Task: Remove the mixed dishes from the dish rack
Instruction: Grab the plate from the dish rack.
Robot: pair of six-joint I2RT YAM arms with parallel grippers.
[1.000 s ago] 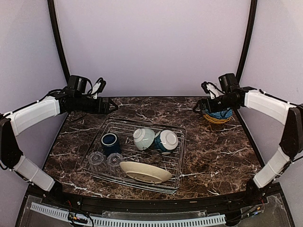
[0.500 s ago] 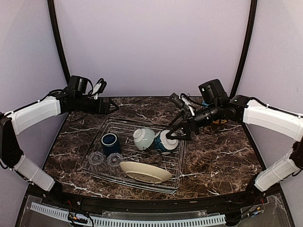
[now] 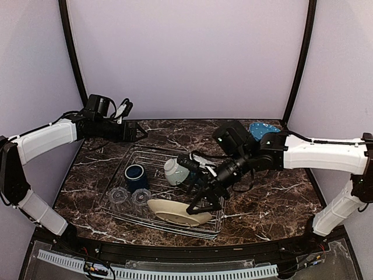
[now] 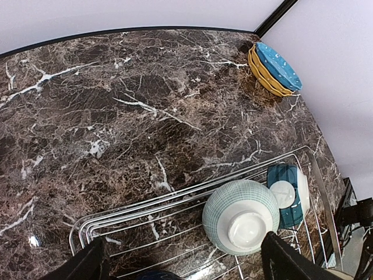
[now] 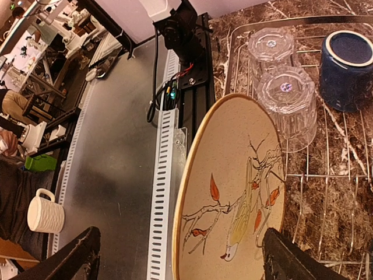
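The silver wire dish rack [image 3: 150,153] sits mid-table. In it stand a dark blue mug [image 3: 135,175], two upturned clear glasses [image 3: 118,195] [image 3: 140,197], a pale checked bowl [image 3: 176,171], a teal bowl [image 3: 197,181] partly hidden by my right arm, and a cream plate [image 3: 175,213] leaning at the front. My right gripper [image 3: 202,198] is open just above that plate. In the right wrist view the plate [image 5: 233,192], with a bird-and-branch drawing, lies between the spread fingers [image 5: 70,259]. My left gripper [image 3: 137,131] is open and empty over the table's back left.
A blue white-spotted plate on yellow [image 3: 263,129] lies on the marble at the back right corner, outside the rack; it also shows in the left wrist view [image 4: 274,69]. The left wrist view shows the pale bowl [image 4: 242,216] and teal bowl [image 4: 288,192] below.
My right arm swung from the plates at the back right corner across to the rack and down over the cream plate, its jaws open. The left arm has barely moved.
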